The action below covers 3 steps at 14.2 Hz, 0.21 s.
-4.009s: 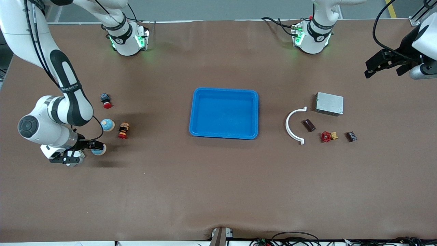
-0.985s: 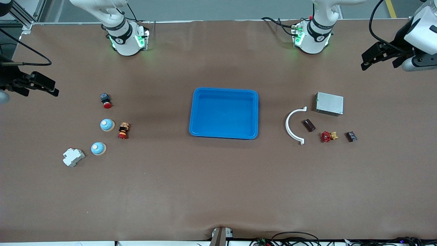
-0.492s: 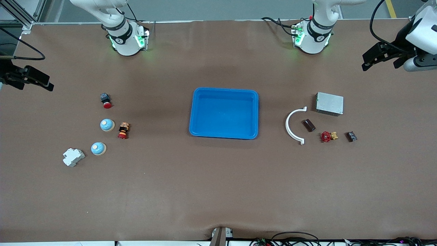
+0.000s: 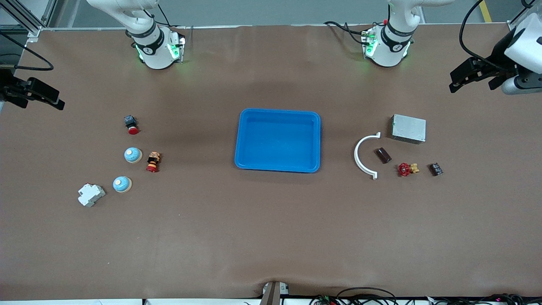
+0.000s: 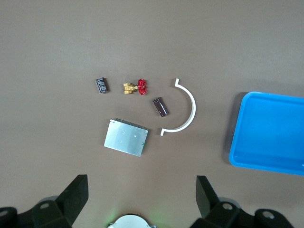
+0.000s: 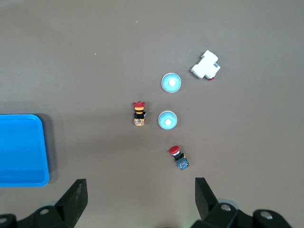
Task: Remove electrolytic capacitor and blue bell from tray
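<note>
Two pale blue bells sit toward the right arm's end of the table: one and one nearer the front camera. Both show in the right wrist view. The capacitor, a small dark brown cylinder, lies inside a white arc toward the left arm's end; it shows in the left wrist view. My right gripper is open and empty, high over the table's edge. My left gripper is open and empty, high over the table near the silver box.
A blue tray lies mid-table. Near the bells are a white breaker, a red push button and a red-orange switch. Near the capacitor are the white arc, a silver box, a red valve and a dark block.
Four seconds ago my right gripper was down at the white breaker beside the nearer bell; it has risen and swung out to the table's edge. The breaker lies free. My left gripper barely shifted.
</note>
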### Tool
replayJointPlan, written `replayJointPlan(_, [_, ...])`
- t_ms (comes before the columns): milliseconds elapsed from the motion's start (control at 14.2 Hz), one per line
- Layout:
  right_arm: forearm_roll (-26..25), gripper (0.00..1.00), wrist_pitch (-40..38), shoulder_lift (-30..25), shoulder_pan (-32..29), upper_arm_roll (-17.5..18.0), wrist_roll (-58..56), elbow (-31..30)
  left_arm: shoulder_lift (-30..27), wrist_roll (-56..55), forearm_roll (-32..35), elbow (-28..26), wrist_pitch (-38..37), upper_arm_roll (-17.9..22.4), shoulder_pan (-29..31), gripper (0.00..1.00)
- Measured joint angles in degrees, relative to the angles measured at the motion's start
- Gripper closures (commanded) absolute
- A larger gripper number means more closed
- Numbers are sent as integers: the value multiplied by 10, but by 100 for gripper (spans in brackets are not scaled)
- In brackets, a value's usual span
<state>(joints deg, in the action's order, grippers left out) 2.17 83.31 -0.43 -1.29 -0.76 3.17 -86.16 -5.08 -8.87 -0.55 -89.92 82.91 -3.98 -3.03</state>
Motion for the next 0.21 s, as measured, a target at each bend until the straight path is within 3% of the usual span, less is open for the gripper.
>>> replayJointPlan(211, [0, 0, 0, 0, 0, 0, 0, 0, 0, 21, 0, 0, 0, 0, 0, 0])
